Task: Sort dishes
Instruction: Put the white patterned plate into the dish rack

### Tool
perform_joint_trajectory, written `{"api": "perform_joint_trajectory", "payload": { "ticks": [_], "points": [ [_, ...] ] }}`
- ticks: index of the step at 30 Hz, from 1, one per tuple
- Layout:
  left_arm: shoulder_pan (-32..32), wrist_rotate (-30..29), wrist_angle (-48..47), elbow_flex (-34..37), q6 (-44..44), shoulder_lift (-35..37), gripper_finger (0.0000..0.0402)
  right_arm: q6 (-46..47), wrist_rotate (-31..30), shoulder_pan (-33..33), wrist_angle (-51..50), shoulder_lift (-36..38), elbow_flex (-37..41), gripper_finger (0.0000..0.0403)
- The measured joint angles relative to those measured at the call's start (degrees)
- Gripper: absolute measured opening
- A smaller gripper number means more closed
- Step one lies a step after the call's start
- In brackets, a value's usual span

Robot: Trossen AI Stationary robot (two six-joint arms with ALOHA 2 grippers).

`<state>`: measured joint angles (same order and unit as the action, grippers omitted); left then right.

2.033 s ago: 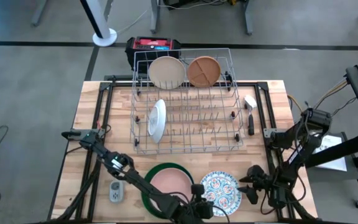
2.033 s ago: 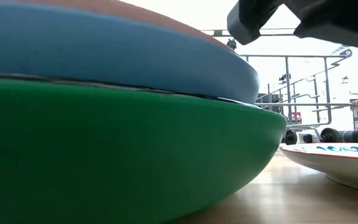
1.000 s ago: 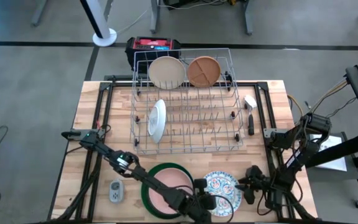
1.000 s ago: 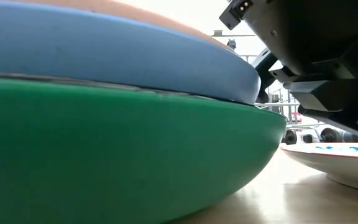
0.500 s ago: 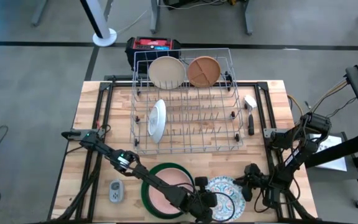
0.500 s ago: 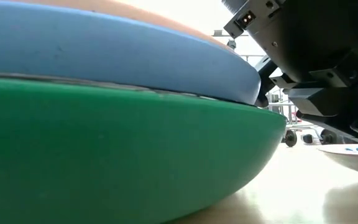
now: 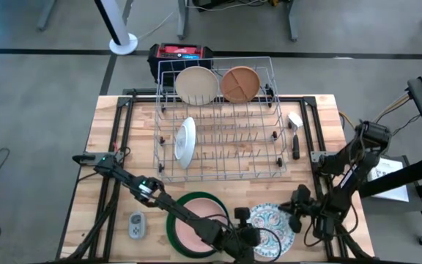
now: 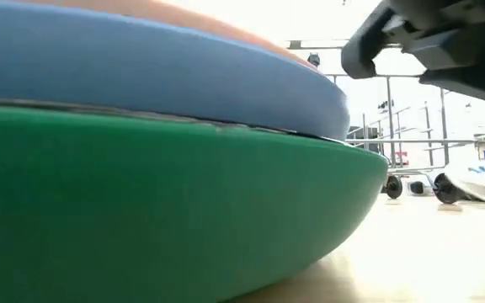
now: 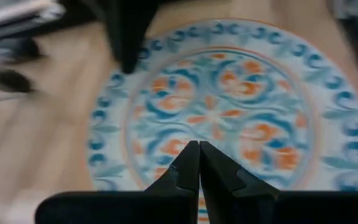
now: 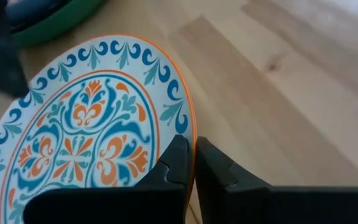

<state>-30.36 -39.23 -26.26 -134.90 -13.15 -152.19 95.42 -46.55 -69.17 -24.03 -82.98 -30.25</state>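
Claw [image 10: 188, 163] on my right arm pinched the rim of the patterned plate [image 10: 92, 124] beside the green bowl [image 7: 176, 220]. Left claw [image 9: 199, 163] hung shut above it. Next, I needed to lift the plate to the rack [image 7: 218, 128].

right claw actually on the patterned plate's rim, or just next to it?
Touching. The right wrist view shows the right claw shut on the orange rim of the patterned plate, one finger on each side of the edge, no gap visible.
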Motion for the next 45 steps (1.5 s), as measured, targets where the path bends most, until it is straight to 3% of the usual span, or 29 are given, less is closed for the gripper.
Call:
{"api": "perform_joint_trajectory", "payload": {
  "ticks": [3, 6, 8, 15, 21, 27, 35, 45],
  "points": [
    [0.36, -7.04, -0.92, -0.01, -1.11, 0.59, 0.0001, -1.75, -0.88, -0.02, -3.19, 1.52, -0.89, 0.0],
    [1.0, -7.65, -1.22, 0.01, -2.57, 1.92, 0.0013, -3.13, -1.18, -0.02, -7.13, 2.19, -1.9, 0.0],
    [1.81, -5.4, -1.37, -0.01, -4.86, 2.97, 0.0029, -4.11, -1.35, -0.02, -8.81, 2.29, -2.84, 0.0],
    [5.4, 10.68, -5.66, -0.1, -9.92, 5.12, 0.0116, -9.61, -1.75, 0.02, -15.86, 2.21, -6.96, 0.0],
    [6.75, 11.3, -10.08, -0.07, -10.91, 5.39, 0.0196, -13.47, -2.01, 0.04, -24.06, 2.21, -11.82, 0.0],
    [6.8, 11.2, -11.34, -0.07, -9.66, 6.57, 0.0248, -13.23, -2.01, 0.02, -31.54, 2.21, -14.94, 0.0],
    [6.85, 7.17, -15.68, -0.07, -9.88, 9.99, 0.0263, -14.48, -2.68, 0.17, -32.75, 2.21, -15.47, 0.0],
    [7.6, 10.23, -14.01, 0.36, -11.39, 8.4, 0.0263, -23.12, -9.0, 0.17, -32.78, 2.21, -17.55, 0.0]
  ]
}}
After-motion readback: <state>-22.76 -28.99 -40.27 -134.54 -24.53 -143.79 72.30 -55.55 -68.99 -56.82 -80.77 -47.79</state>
